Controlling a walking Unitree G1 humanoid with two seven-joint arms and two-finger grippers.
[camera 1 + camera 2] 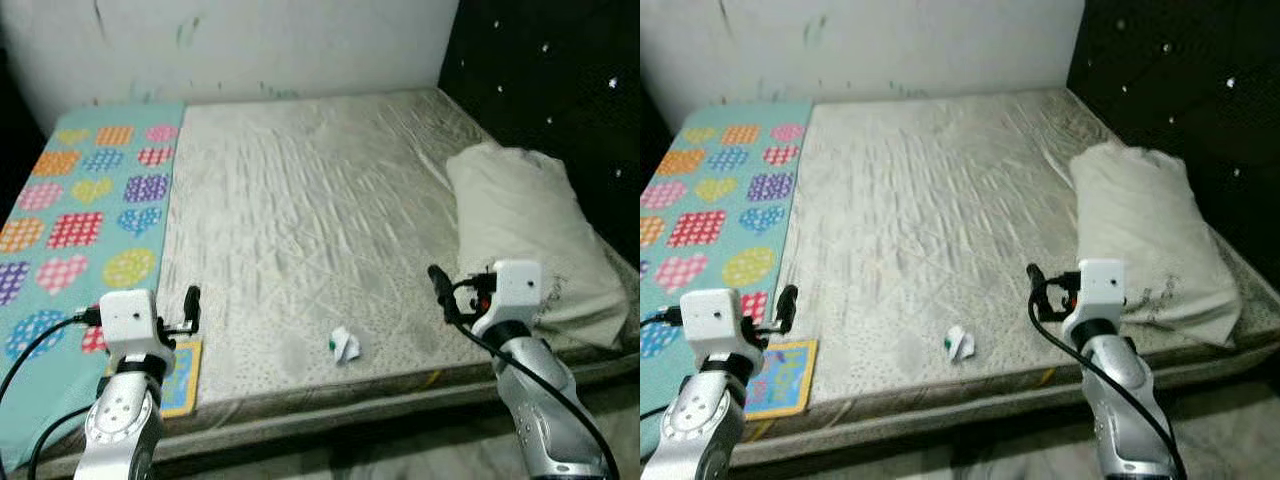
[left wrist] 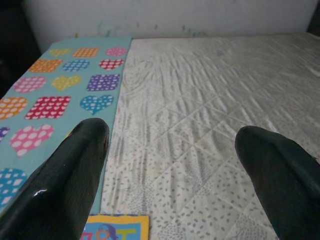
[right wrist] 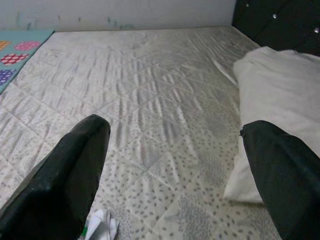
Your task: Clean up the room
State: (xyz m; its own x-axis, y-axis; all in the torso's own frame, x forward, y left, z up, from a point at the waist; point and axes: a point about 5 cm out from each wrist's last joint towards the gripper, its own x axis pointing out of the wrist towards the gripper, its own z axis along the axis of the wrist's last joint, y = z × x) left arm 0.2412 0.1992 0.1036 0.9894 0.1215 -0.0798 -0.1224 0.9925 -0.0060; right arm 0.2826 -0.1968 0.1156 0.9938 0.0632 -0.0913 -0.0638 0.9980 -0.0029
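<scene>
White wrapper (image 1: 345, 345) left of right tool (image 1: 437, 290).

One pillow (image 1: 525, 235), one crumpled paper scrap (image 1: 345, 344), one heart-patterned blanket (image 1: 85, 215), one booklet (image 1: 783, 377).

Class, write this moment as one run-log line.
stage: facing bed | left gripper: open, over mattress edge | right gripper: open, near pillow | pillow: at right

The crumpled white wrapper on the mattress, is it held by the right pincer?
No, the crumpled white wrapper lies loose on the mattress, apart from the open right pincer, which hovers nearer the pillow.
</scene>
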